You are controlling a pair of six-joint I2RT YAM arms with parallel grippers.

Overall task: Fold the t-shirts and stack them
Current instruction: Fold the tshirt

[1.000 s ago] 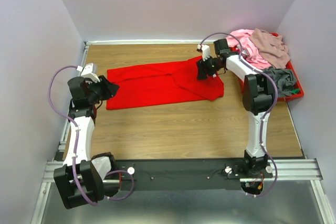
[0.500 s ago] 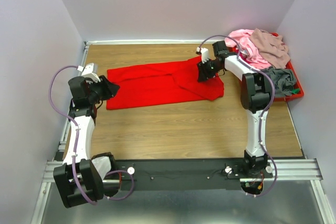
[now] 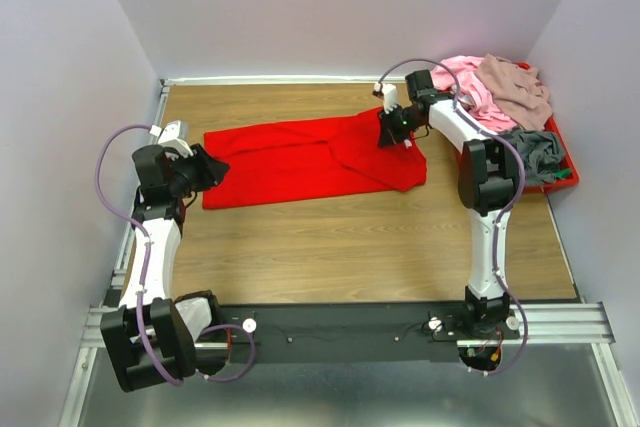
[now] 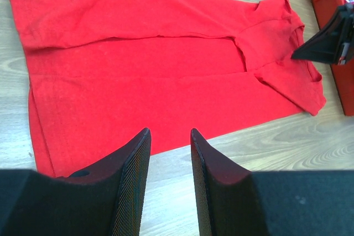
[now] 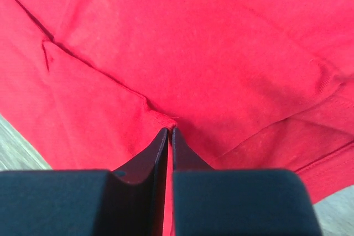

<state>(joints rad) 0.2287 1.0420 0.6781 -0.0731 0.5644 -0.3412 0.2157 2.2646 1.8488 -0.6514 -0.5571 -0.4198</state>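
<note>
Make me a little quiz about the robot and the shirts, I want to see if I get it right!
1. True or false: the left fingers are open.
2. What do the right fingers pinch? A. a pink shirt B. the red t-shirt C. the table
3. Fill in: the other shirts are piled in a red ____.
Key: 1 true; 2 B; 3 tray.

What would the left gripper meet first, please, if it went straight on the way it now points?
Probably the red shirt: the open left gripper points at its near edge with nothing between them, though its height above the cloth is unclear.
</note>
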